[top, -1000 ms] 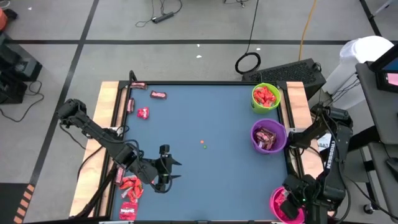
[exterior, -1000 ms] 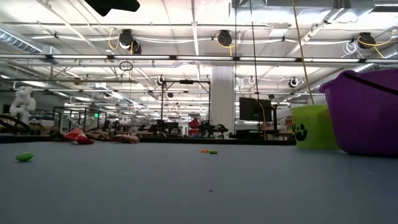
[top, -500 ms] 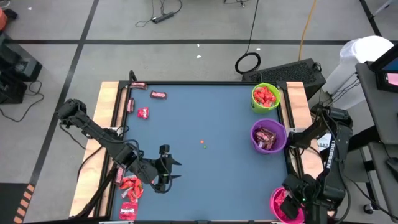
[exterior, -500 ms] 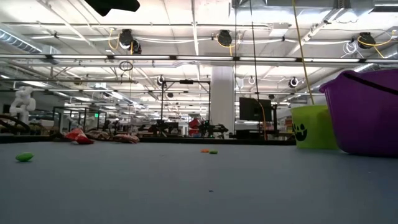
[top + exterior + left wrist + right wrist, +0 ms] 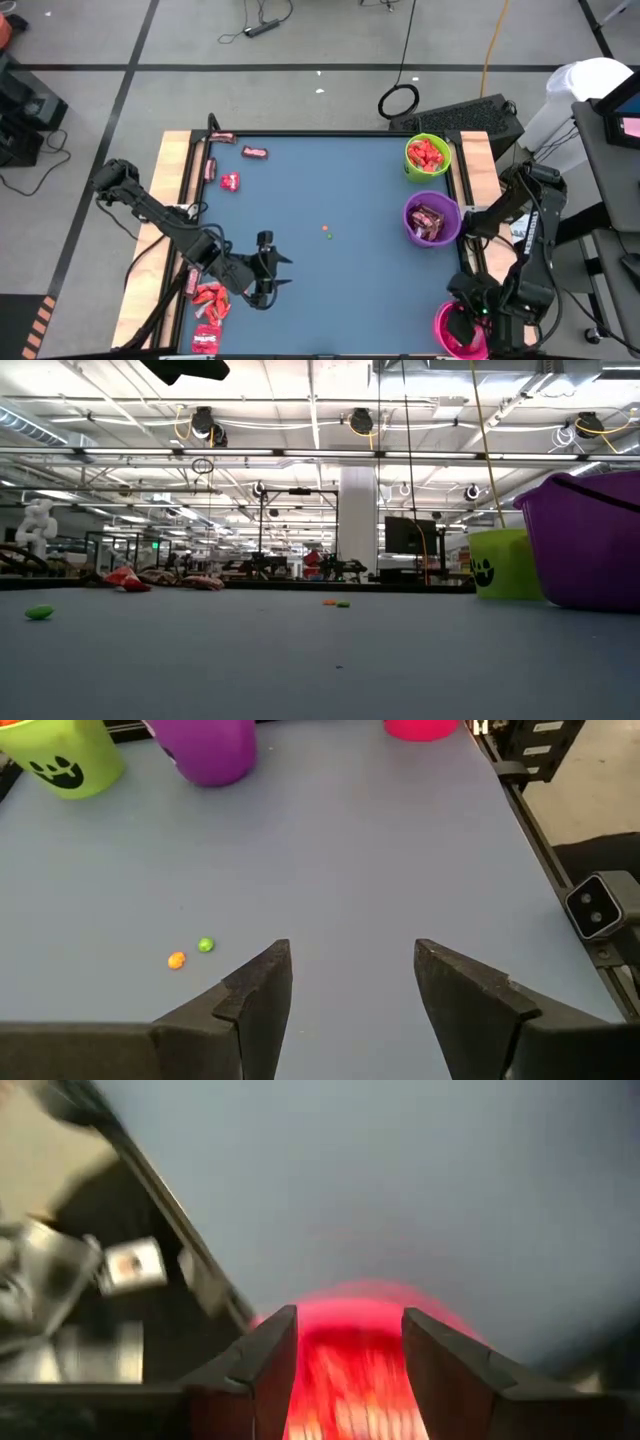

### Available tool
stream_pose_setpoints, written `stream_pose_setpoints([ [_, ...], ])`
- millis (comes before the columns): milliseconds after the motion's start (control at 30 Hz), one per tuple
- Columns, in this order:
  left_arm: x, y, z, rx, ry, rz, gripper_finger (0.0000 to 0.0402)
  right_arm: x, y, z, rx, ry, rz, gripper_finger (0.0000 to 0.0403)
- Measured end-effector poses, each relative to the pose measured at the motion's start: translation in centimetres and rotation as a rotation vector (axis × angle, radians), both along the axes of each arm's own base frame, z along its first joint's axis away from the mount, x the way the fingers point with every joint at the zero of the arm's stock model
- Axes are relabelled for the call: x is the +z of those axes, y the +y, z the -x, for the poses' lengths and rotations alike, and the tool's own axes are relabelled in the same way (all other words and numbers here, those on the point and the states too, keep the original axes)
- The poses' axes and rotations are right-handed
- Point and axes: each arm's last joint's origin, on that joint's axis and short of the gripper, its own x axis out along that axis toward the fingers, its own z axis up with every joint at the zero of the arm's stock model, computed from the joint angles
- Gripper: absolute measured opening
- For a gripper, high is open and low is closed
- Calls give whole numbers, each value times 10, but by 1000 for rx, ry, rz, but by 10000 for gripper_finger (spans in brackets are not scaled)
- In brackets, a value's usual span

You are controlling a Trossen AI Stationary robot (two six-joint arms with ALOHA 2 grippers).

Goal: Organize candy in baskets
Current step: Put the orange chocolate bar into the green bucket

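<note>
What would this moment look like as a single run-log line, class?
right hand: open over pink basket | left hand: open, empty, beside loose candy | green basket, purple basket: hold candy

Both arms [image 5: 150, 210] are dark, almost black, built of chunky jointed links; the right arm [image 5: 530, 235] carries white lettering along one link. Each gripper's fingers [image 5: 255, 995] are flat, dark, matte wedges tapering to blunt tips

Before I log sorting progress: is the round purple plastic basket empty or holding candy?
Holding candy: the high view shows dark wrapped pieces inside the round purple plastic basket.
</note>
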Motion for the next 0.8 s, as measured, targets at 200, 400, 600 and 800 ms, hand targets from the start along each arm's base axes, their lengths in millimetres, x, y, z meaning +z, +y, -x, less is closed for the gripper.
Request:
stream_pose_setpoints([
  [200,0,0,0,-10,9,8,217,2,-4,-18,139,-373,302,169],
  [400,-9,-1,8,-15,172,157,217,-2,-2,-37,216,-554,584,169],
  [600,-23,-9,35,41,514,352,217,-12,0,-54,249,-536,680,169],
  [800,-30,-24,61,79,681,365,217,-17,-1,-62,242,-509,692,169],
])
